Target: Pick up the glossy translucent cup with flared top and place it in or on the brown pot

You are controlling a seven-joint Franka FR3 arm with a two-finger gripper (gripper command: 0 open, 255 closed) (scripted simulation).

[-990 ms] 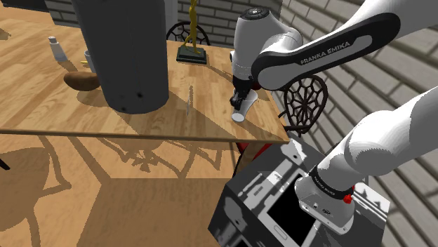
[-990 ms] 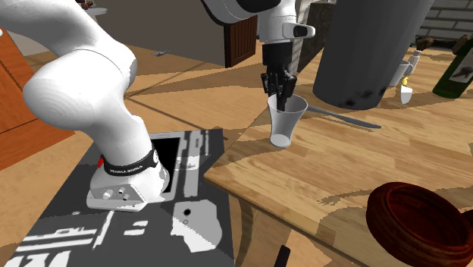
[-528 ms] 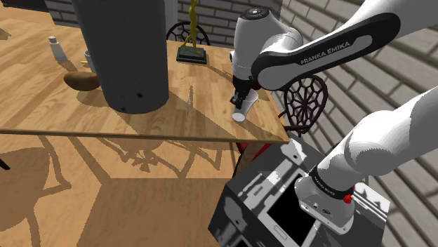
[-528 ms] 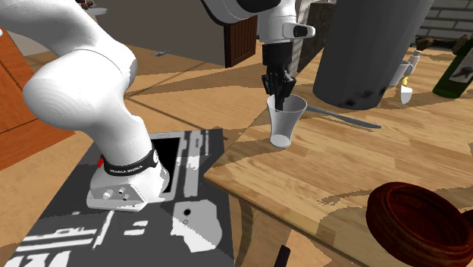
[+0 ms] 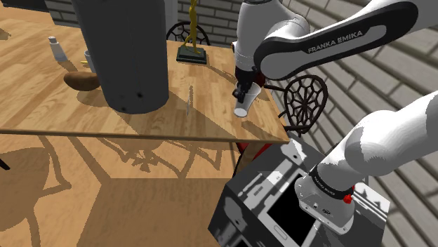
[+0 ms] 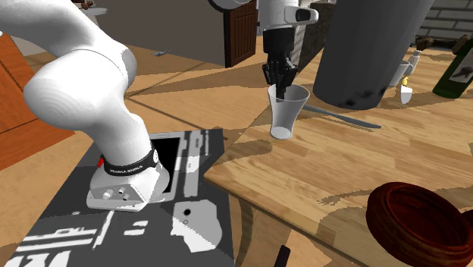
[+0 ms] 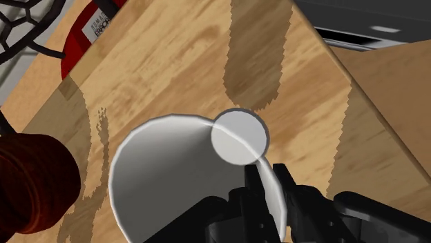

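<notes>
The translucent flared cup [image 6: 286, 112] hangs a little above the wooden table [image 6: 318, 171], near its corner by the stand. My gripper [image 6: 280, 85] is shut on the cup's rim, one finger inside and one outside. In the shoulder view the cup [image 5: 243, 102] hangs under the gripper [image 5: 242, 88], tilted slightly. The wrist view looks down into the cup [image 7: 166, 176], with the fingers [image 7: 266, 190] pinching its wall. The brown pot [image 6: 418, 224] stands on the same table at the second exterior view's lower right, and it also appears beside the cup [image 7: 27, 181] in the wrist view.
A tall dark grey cylinder [image 5: 125, 52] stands mid-table, with a thin utensil [image 6: 343, 116] lying beside it. A dark bottle [image 6: 457, 67], a small shaker [image 5: 55, 49] and a golden figure [image 5: 191, 34] stand farther off. A wire-back chair [image 5: 304, 102] is beside the table's corner.
The gripper has risen with the cup in it, lifting the cup off the table; the arm's wrist has moved upward too.
</notes>
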